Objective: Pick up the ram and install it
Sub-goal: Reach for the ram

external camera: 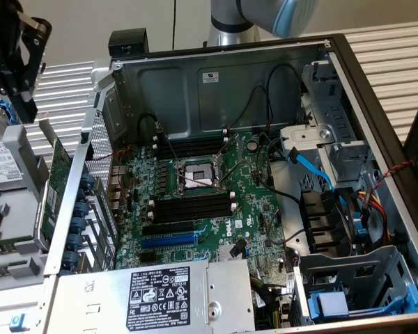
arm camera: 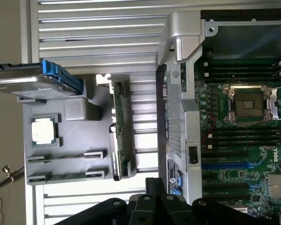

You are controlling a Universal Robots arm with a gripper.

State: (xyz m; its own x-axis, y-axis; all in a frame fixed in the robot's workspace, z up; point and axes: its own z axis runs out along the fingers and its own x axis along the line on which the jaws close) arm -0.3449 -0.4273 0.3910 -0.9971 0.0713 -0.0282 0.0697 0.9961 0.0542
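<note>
Here we show the black two-fingered gripper (arm camera: 152, 183) with its fingers pressed together and nothing held between them. It hangs above the ribbed aluminium table top (arm camera: 98, 28), outside the open grey steel computer case (external camera: 216, 76). In the exterior view we find it high at the exterior view's left, over the grey plastic parts tray (arm camera: 75, 138).

We mark the ram (arm camera: 65, 176), a long thin green circuit-board stick, standing on edge in a holder of that tray, untouched and well apart from the fingers. A parallel holder lies just beside it; whether it carries a second stick we cannot tell.

The same tray bears a silver hard drive with blue side rails (arm camera: 33, 82), a square metal-capped processor (arm camera: 43, 130) and a larger green expansion card (arm camera: 119, 136) set upright; one end of this card is the tray item nearest the fingertips.

Inside the case we see the green motherboard (external camera: 254, 209), where long black memory slots with white end clips (external camera: 195, 207) lie on either side of the open metal processor socket (external camera: 195, 177)
</note>
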